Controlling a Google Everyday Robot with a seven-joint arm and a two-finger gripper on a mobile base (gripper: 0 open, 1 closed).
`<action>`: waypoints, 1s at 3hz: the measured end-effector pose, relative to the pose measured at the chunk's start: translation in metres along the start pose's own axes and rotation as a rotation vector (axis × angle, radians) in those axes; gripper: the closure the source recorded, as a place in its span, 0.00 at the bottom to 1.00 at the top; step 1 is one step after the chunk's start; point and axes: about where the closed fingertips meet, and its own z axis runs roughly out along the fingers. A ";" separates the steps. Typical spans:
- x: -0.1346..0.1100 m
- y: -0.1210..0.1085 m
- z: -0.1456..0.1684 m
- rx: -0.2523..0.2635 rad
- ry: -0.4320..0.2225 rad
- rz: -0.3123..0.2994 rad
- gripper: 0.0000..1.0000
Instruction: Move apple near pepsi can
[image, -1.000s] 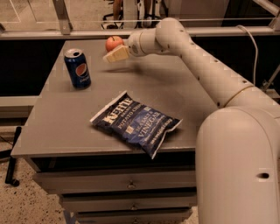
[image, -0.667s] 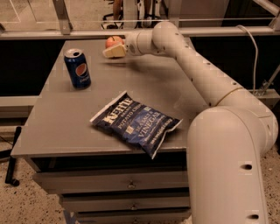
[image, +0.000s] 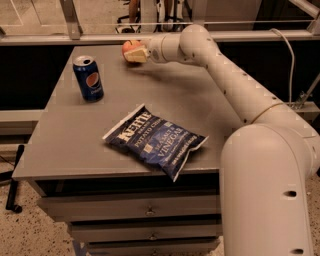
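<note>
In the camera view we find the gripper (image: 136, 54) at the table's (image: 200, 100) far edge against the apple (image: 128, 47) — grasp state we cannot tell — with the pepsi can (image: 89, 78) at about 8 o'clock from it, the direction we judge the carry must take.

Cream gripper (image: 135, 54) beside red apple (image: 128, 46); blue pepsi can (image: 89, 79).

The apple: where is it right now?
In the camera view the apple is at the far edge of the table, left of centre, right at the tip of the gripper, beyond and to the right of the pepsi can.
</note>
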 end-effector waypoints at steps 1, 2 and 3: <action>-0.011 0.037 -0.036 -0.134 -0.015 -0.021 1.00; -0.004 0.081 -0.066 -0.270 -0.017 -0.045 1.00; 0.005 0.118 -0.093 -0.384 -0.032 -0.061 1.00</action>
